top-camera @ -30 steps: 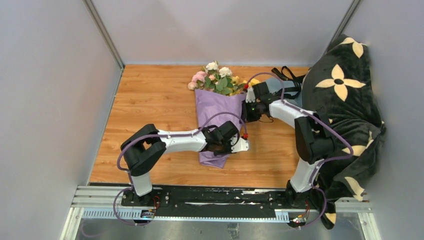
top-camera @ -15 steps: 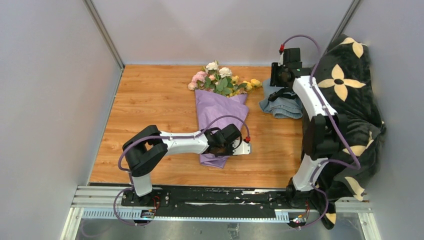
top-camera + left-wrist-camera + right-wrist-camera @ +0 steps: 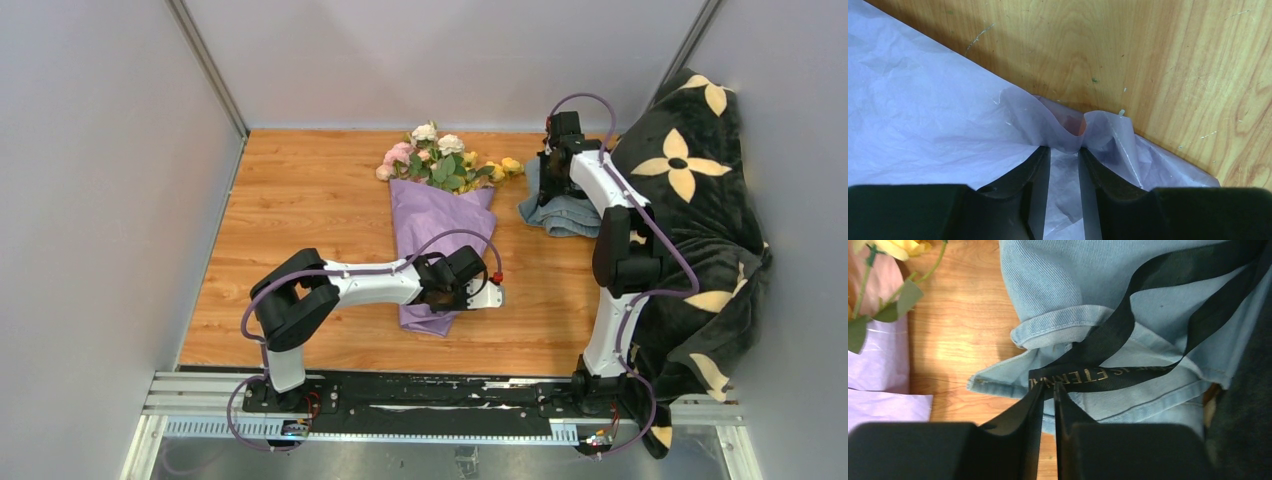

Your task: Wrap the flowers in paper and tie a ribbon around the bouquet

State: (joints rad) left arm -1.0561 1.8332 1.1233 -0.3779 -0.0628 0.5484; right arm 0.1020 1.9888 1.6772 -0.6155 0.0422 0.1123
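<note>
The bouquet lies on the wood table, the flowers (image 3: 437, 160) toward the far side and the purple paper (image 3: 435, 225) wrapped in a cone round the stems. My left gripper (image 3: 1064, 151) is at the cone's lower end, part open around a bunched fold of the paper (image 3: 923, 125) near its edge. The black ribbon (image 3: 1113, 335) with gold lettering loops over a grey-blue cloth (image 3: 1058, 285). My right gripper (image 3: 1048, 386) is above that cloth, its jaws closed to a thin slit with the tips on the ribbon's lettered end.
The folded grey-blue cloth (image 3: 565, 215) lies right of the bouquet. A black blanket (image 3: 700, 200) with cream flower shapes is heaped along the right side. Grey walls close in the left, back and right. A yellow bloom (image 3: 898, 246) sits close to the cloth.
My right arm swung from beside the bouquet up to the back right, then came over the cloth, and its jaws opened and closed again. The left arm stayed put.
</note>
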